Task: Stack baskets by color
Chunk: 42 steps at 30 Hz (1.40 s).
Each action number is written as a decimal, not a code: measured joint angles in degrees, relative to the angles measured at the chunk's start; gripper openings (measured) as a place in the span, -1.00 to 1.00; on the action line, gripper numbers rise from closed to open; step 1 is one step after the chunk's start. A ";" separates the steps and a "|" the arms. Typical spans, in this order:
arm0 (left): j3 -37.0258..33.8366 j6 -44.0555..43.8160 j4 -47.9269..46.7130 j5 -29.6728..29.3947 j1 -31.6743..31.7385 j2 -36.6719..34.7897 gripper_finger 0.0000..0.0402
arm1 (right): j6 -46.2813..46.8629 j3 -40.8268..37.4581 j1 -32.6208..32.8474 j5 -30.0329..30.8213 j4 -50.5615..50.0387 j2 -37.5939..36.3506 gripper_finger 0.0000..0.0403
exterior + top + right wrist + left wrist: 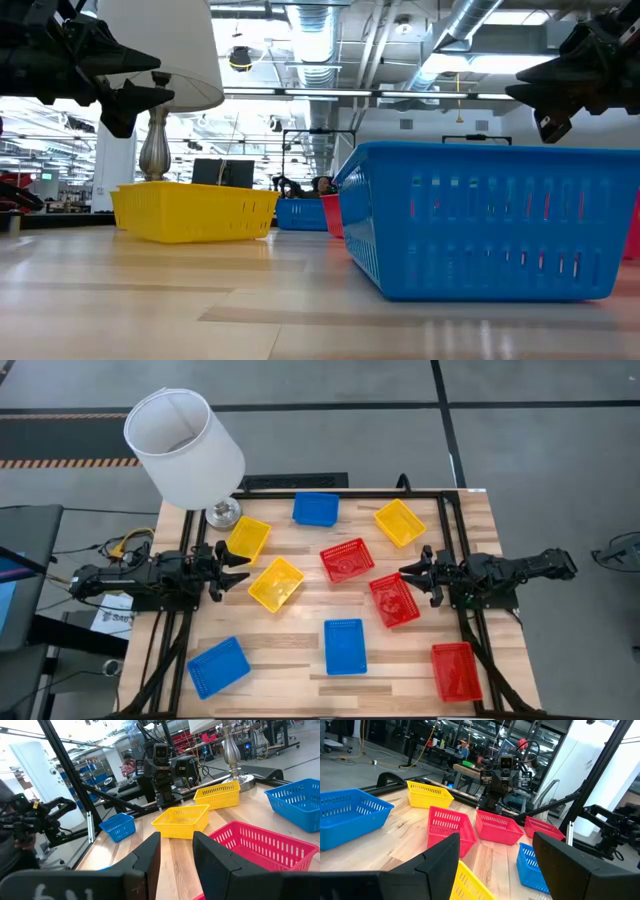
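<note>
Table point(300, 660), pale wood, seen whole only from above; nine baskets lie on it singly, none stacked.

Near edge: blue basket point(218, 665) at the left corner, blue basket point(345, 646) at centre, red basket point(456, 671) at the right corner. The level view shows the centre blue one point(490, 220) large in front, with yellow, blue and red baskets farther back, and does not reveal the rest of the layout.

Middle: yellow basket point(276, 583), red basket point(347, 559), red basket point(394, 600).

Far edge: yellow basket point(248, 538) beside the lamp base, blue basket point(316, 509), yellow basket point(400, 522). White lampshade point(184, 448) overhangs the far left corner.

Left gripper point(240, 570): arm stretched level from the left side, fingers spread wide, empty, tips just short of the middle yellow basket (its wrist view looks across the red baskets to the other arm).

Right gripper point(408, 574): arm level from the right side, fingers parted by a narrow gap, holding nothing, hanging above the red basket nearest it.
</note>
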 joint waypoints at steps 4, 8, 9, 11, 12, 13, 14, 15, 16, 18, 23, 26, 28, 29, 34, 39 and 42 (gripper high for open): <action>0.00 -0.71 0.00 0.02 -0.01 0.00 0.20 | 0.00 0.01 0.00 0.01 -0.01 0.01 -0.31; 0.00 -5.64 0.01 -0.03 -0.01 0.00 0.20 | 0.00 0.00 -0.01 0.00 -0.01 0.00 -0.32; 0.02 -6.47 0.01 -0.13 -0.01 0.00 0.20 | -0.01 0.02 0.01 0.00 0.01 0.02 -0.32; 0.00 -7.68 0.03 -0.48 0.00 0.00 0.20 | 0.00 0.01 0.01 0.01 0.00 0.00 -0.32; 0.00 -8.11 0.06 -0.48 0.01 -0.01 0.20 | 0.00 0.00 0.01 0.01 -0.01 0.00 -0.32; 0.02 -8.38 0.06 -0.48 -0.01 0.01 0.20 | 0.00 0.02 0.01 0.02 0.01 0.02 -0.31; 0.02 -8.67 0.06 -0.48 -0.01 0.01 0.20 | -0.01 0.00 0.01 0.01 0.00 0.01 -0.31; 0.02 -9.59 0.06 -0.48 -0.01 0.00 0.20 | 0.00 0.00 0.01 0.00 -0.01 0.02 -0.31; 0.02 -11.06 0.03 -0.48 -0.01 0.00 0.20 | 0.00 0.00 0.01 0.00 0.01 0.00 -0.31; 0.02 -14.87 0.03 -0.50 -0.01 0.01 0.20 | 0.00 0.01 0.01 0.02 0.00 0.01 -0.32; 0.02 -24.50 0.03 -0.57 -0.01 0.01 0.20 | 0.00 0.00 0.01 0.00 -0.01 0.00 -0.32; 0.02 -30.68 0.11 -0.97 0.00 0.01 0.20 | -0.01 0.01 0.01 0.01 0.00 0.01 -0.31; 0.02 -33.52 0.12 -1.22 0.01 0.01 0.20 | 0.00 0.01 0.00 0.00 0.01 0.00 -0.31; 0.02 -34.09 0.18 -1.63 0.01 0.01 0.20 | 0.00 0.00 0.00 0.02 0.00 0.02 -0.31; 0.07 -34.32 0.46 -4.20 0.01 0.01 0.20 | 0.00 0.00 0.01 0.02 0.43 0.00 -0.32; 0.27 -37.25 0.67 -7.96 0.01 0.01 0.20 | 0.04 0.00 0.01 0.02 0.91 0.01 -0.31; 0.37 -37.78 0.65 -10.27 0.01 0.01 0.20 | 0.02 0.00 0.01 0.10 0.93 0.00 -0.32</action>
